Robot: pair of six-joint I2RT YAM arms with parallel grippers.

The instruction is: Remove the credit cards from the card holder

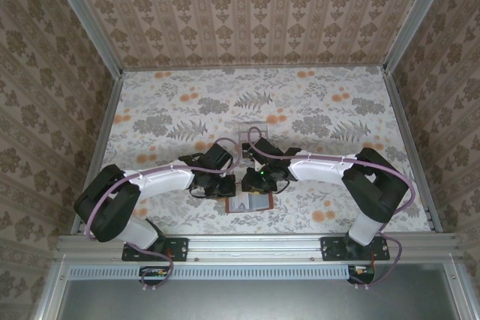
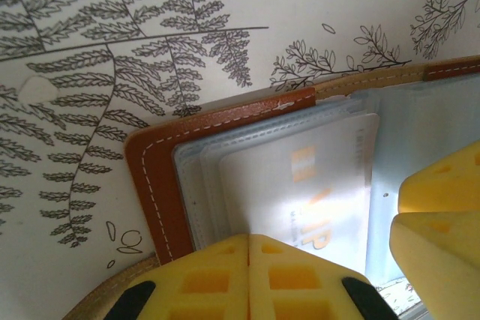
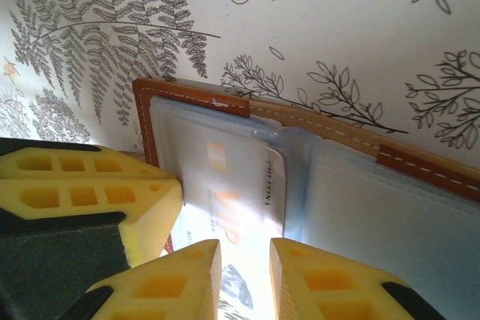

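The card holder [image 1: 248, 204] lies open near the table's front edge, its brown leather rim [image 2: 150, 177] [image 3: 191, 95] framing clear blue-grey sleeves. A silvery credit card [image 2: 315, 177] [image 3: 240, 177] with orange "VIP" lettering sits in the left-hand sleeve. My left gripper [image 1: 225, 185] [image 2: 250, 241] is shut, its yellow tips pressed together on the holder's left side at the card's edge. My right gripper [image 1: 259, 180] [image 3: 245, 260] hovers over the same card with its jaws a little apart, the card's near end lying in the gap. Any other cards are hidden in the sleeves.
A small clear plastic box [image 1: 246, 131] sits on the floral tablecloth [image 1: 322, 110] behind the grippers. Patterned walls close in the table on three sides. The two grippers are close together, the right fingers [image 2: 442, 200] beside the left ones [image 3: 90, 192].
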